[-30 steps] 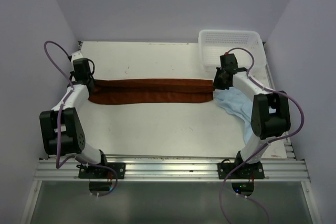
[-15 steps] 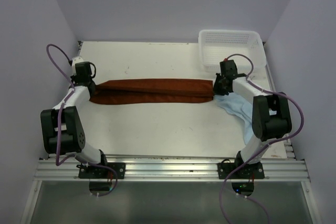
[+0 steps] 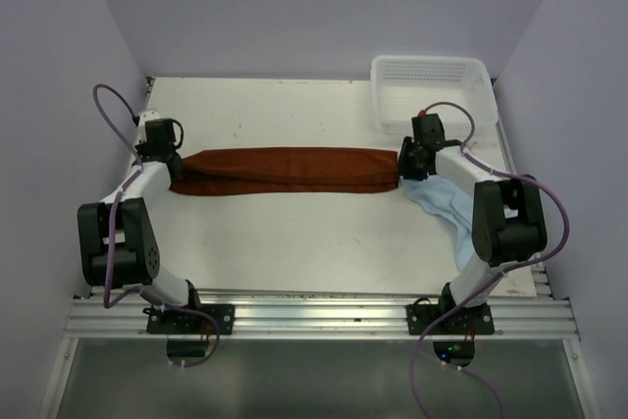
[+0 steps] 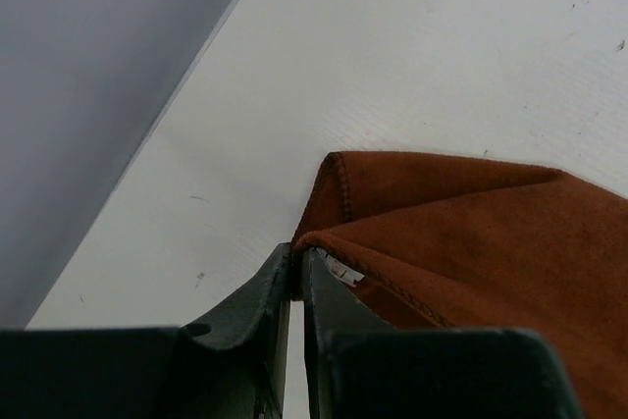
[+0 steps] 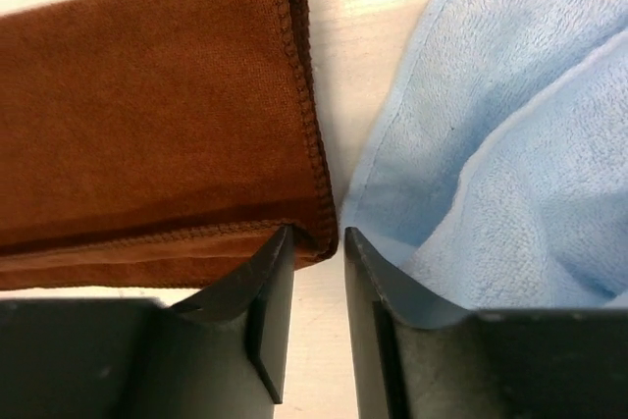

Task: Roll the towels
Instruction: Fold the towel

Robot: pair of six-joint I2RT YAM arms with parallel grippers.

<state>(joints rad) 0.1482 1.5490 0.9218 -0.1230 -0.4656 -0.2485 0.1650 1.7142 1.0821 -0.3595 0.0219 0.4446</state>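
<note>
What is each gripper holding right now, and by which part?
Left gripper pinches the brown towel at a corner of its left end. Right gripper straddles a corner of the right end; whether it grips cannot be told.

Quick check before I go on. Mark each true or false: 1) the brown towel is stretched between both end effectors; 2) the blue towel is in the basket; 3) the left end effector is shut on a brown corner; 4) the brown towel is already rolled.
1) True. The brown towel runs as a long strip from the left end effector to the right end effector.
2) False. The blue towel lies on the table by the right arm, nearer than the basket.
3) True. Its fingers pinch a corner of the brown towel.
4) False. It lies flat, folded lengthwise, not rolled.
</note>
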